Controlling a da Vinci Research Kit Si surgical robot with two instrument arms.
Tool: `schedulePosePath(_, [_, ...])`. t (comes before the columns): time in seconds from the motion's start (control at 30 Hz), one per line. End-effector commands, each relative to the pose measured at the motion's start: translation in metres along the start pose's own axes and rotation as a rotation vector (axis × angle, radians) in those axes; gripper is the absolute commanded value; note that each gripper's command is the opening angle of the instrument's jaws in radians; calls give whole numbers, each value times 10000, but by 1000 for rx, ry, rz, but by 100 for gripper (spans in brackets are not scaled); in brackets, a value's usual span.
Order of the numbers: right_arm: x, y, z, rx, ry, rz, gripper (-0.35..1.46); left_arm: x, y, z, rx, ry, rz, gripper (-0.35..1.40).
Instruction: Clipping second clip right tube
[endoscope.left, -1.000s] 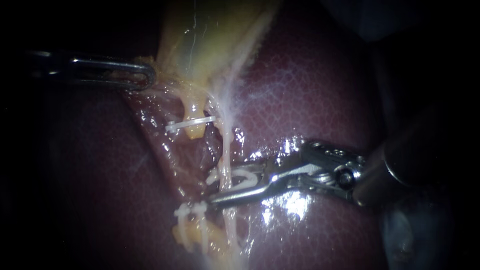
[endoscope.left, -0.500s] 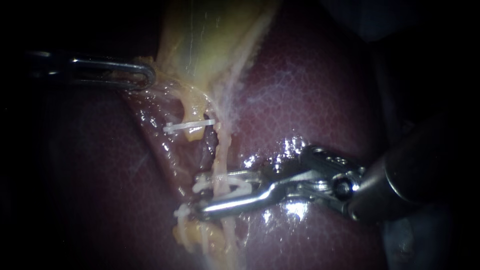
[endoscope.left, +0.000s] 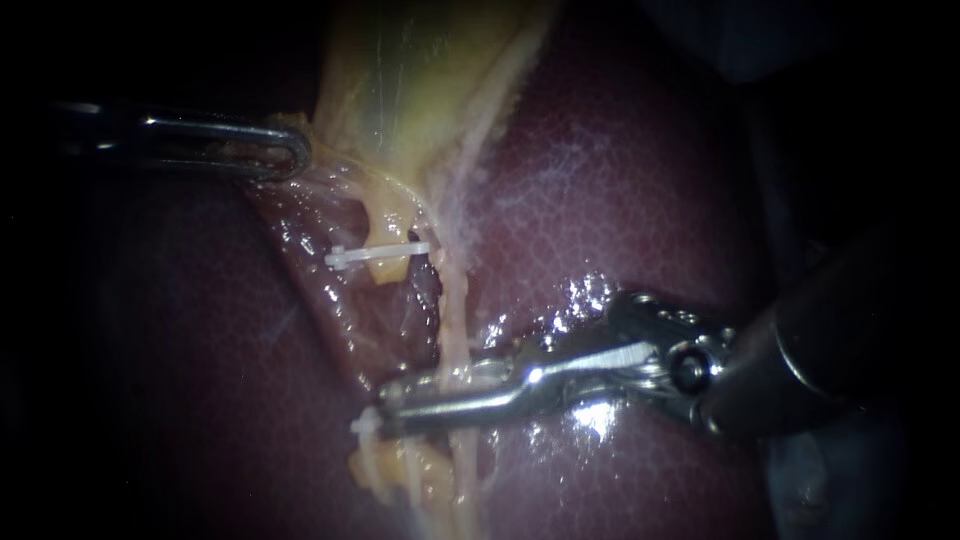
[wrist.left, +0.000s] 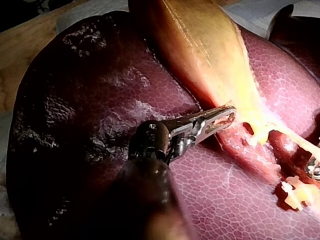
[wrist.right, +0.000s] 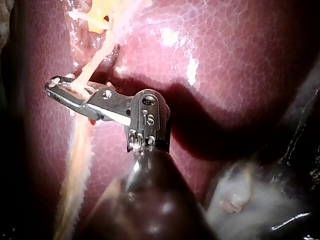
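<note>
Right tube (endoscope.left: 455, 300): pale thin strand running down from the gallbladder (endoscope.left: 420, 80) over the liver (endoscope.left: 620, 180), mid-scene, just right of the yellowish left tube (endoscope.left: 390, 215)

Right instrument (endoscope.left: 392, 400) comes in from the right and lies across the right tube low down. Its jaws are clenched on the tube from both sides, with almost no gap between them. Right wrist view agrees: the strand passes between the jaws near their tips. Whether a clip sits inside the jaws cannot be told, as the metal covers that spot

Left instrument (endoscope.left: 293, 156) comes in from the left, high up, well apart from the right one. Its jaws are closed on the gallbladder's lower edge; in the left wrist view they lie together with the tip buried in the yellow tissue

Counts:
- instruments: two
- tubes: two, side by side, left yellowish, right pale
- white clips showing: at least three. The upper clip (endoscope.left: 375, 254) lies across the left tube, above the right instrument. Two lower clips lie side by side across the lower part of the left tube, by and below the right instrument's tip
- liver: one, dark red, wet glare beside the right instrument's wrist
</note>
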Motion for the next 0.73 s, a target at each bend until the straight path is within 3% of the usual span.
schedulePosePath(0.03, [0,1,0,10,-9,-3,-33,0,0,0,-1,0,0,-35])
schedulePosePath(0.73, [1,7,-3,-26,-9,3,-35,0,0,0,-1,0,0,-35])
